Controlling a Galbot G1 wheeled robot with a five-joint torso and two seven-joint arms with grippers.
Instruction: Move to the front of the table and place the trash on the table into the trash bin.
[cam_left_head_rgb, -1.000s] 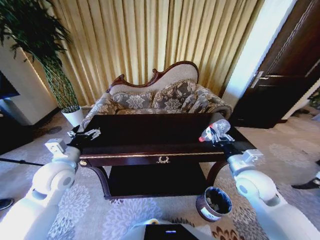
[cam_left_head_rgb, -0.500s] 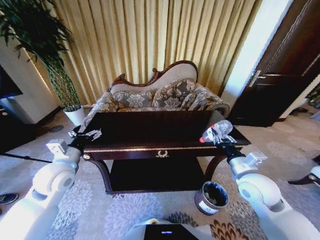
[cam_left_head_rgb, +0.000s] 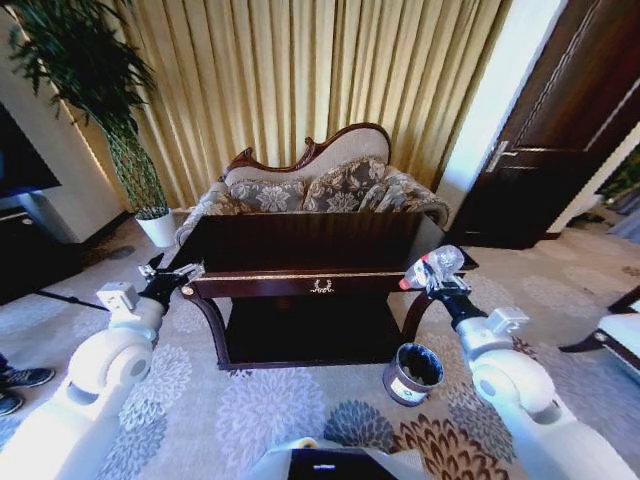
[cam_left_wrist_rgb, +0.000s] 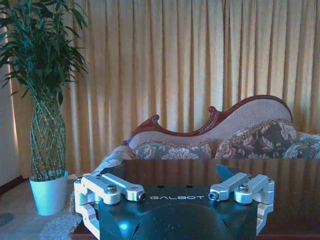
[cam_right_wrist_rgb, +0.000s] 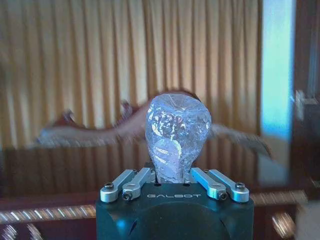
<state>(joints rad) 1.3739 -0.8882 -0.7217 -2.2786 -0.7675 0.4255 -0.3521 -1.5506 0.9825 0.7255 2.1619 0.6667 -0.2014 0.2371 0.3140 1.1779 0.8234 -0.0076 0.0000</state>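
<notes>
Your right tool (cam_left_head_rgb: 437, 283) is pinching the clear plastic bottle (cam_left_head_rgb: 431, 268), red cap pointing left, held off the worktop's (cam_left_head_rgb: 310, 245) right front corner. The lift clears the edge, likely for carrying to the trash bin (cam_left_head_rgb: 412, 374), which stands on the carpet just below that arm. Your left tool (cam_left_head_rgb: 167, 277) hangs spread and empty at the left front corner.
</notes>
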